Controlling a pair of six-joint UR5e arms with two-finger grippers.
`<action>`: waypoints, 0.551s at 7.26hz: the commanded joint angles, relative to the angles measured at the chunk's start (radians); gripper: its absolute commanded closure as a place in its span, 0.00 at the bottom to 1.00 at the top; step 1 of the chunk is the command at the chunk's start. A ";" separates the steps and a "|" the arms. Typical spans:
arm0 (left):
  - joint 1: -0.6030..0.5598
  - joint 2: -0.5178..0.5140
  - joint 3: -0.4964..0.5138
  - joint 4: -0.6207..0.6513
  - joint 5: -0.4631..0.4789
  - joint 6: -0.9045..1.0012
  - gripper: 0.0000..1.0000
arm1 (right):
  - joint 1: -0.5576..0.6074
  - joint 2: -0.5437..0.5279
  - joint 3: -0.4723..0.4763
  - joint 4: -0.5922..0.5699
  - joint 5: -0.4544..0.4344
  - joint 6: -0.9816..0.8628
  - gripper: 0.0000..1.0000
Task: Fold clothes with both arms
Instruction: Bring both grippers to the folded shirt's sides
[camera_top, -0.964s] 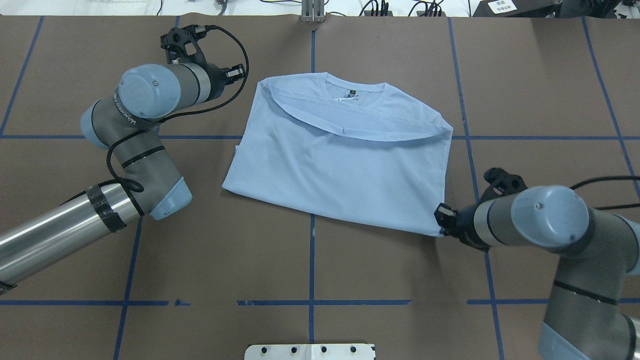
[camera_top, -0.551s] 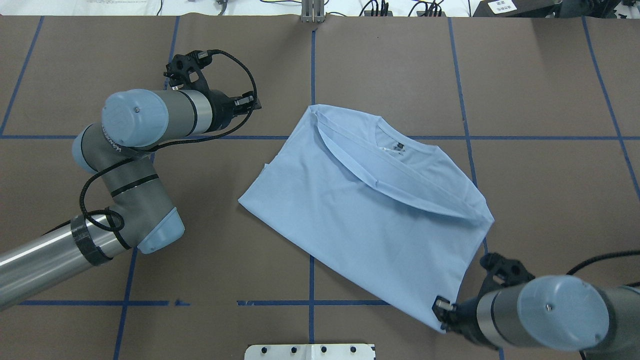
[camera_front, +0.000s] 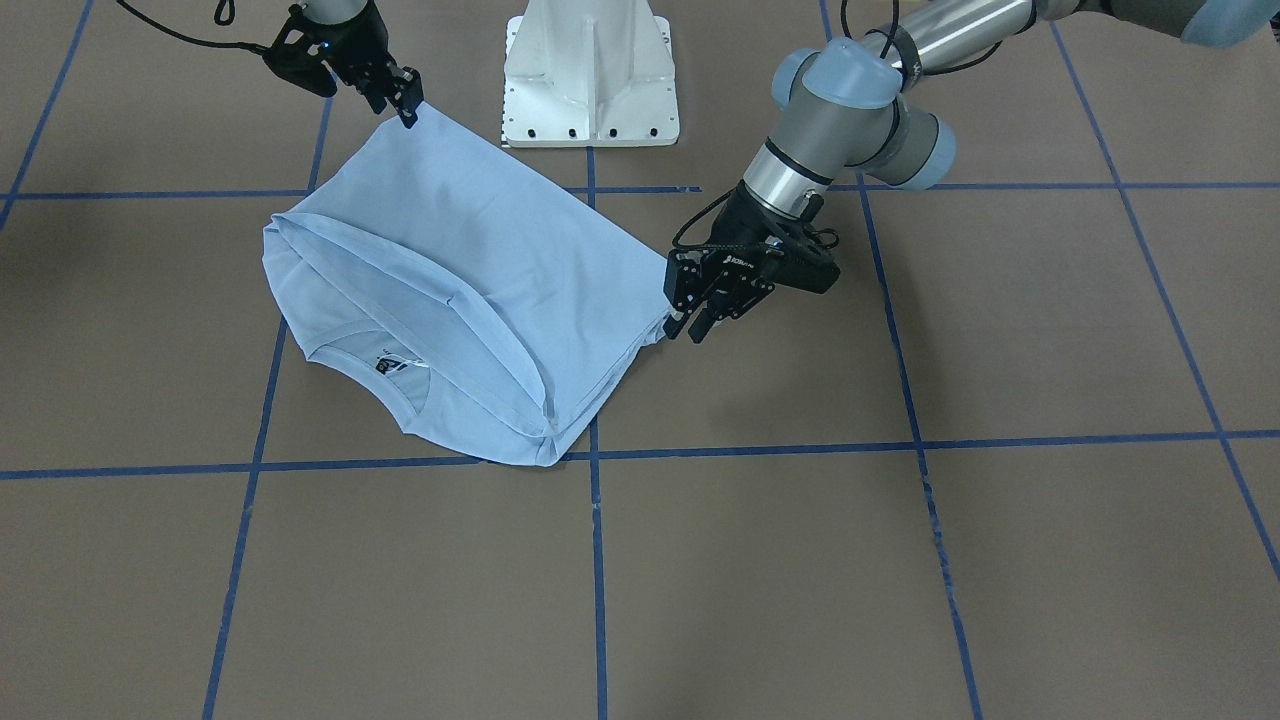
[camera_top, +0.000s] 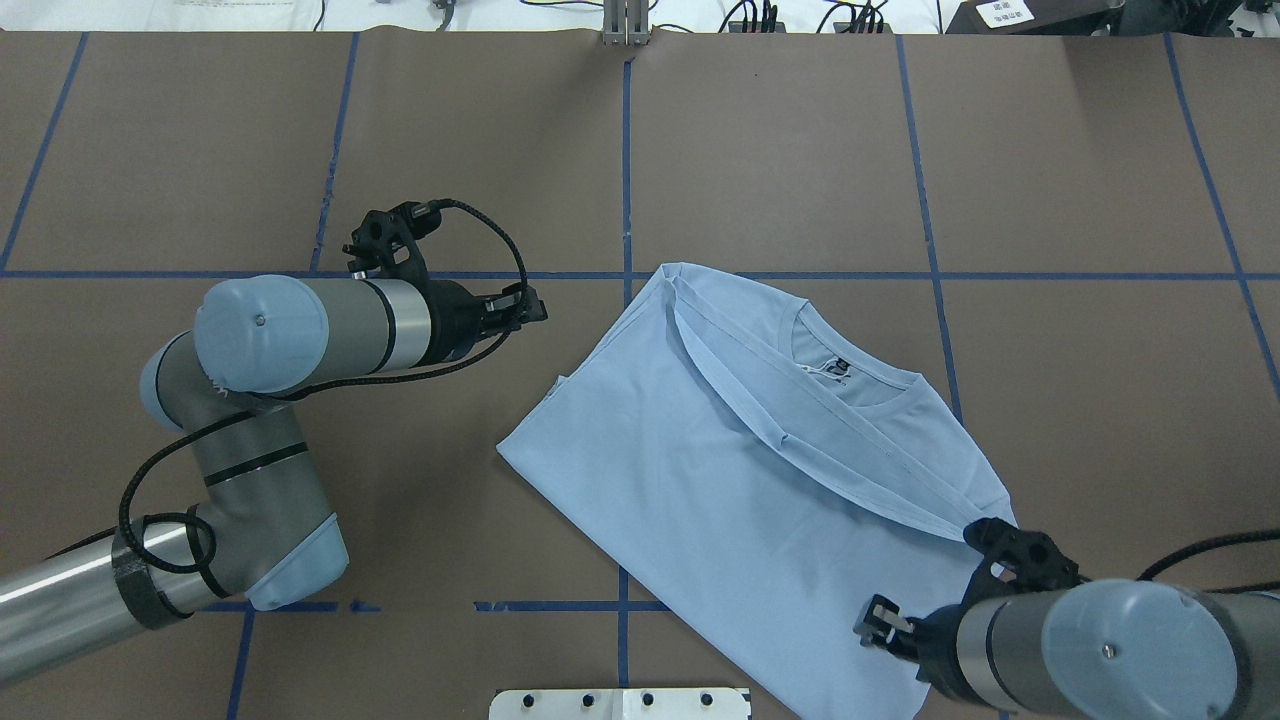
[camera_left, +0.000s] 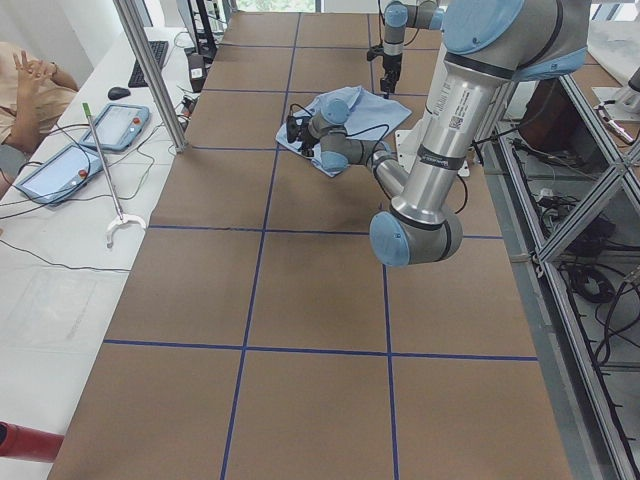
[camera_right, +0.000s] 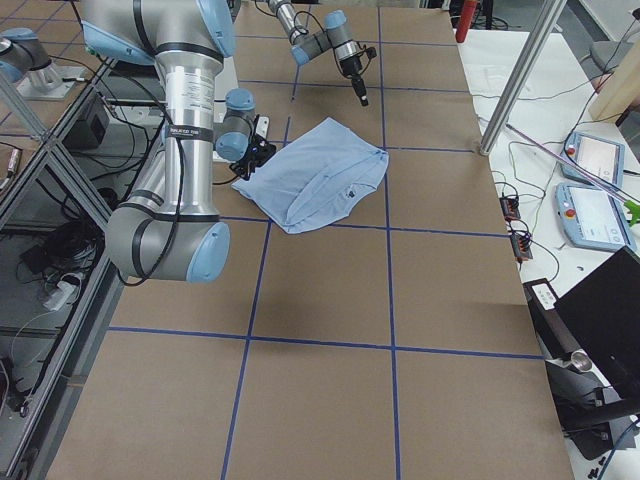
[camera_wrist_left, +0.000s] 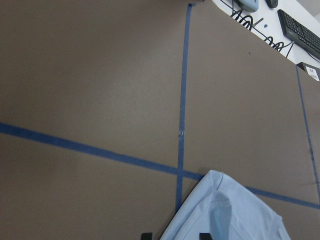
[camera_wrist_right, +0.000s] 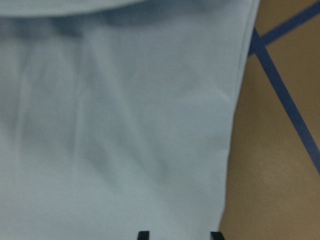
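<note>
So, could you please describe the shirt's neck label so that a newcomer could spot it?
On the brown table, find the light blue T-shirt. Just inside its round collar sits a small dark label, the only dark mark on the plain pale cloth.

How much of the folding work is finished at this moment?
Done: the T-shirt lies folded over, its edge just below the collar. In hand: right pincer grips one corner; left pincer is open beside another. Left: the remaining folds.
</note>
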 joint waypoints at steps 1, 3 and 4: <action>0.062 0.048 -0.016 0.024 -0.037 -0.246 0.38 | 0.245 0.239 -0.176 -0.005 0.007 -0.105 0.00; 0.113 0.040 -0.021 0.145 -0.035 -0.261 0.39 | 0.358 0.310 -0.307 0.000 0.008 -0.236 0.00; 0.114 0.040 -0.047 0.211 -0.035 -0.269 0.41 | 0.377 0.313 -0.347 0.003 0.008 -0.281 0.00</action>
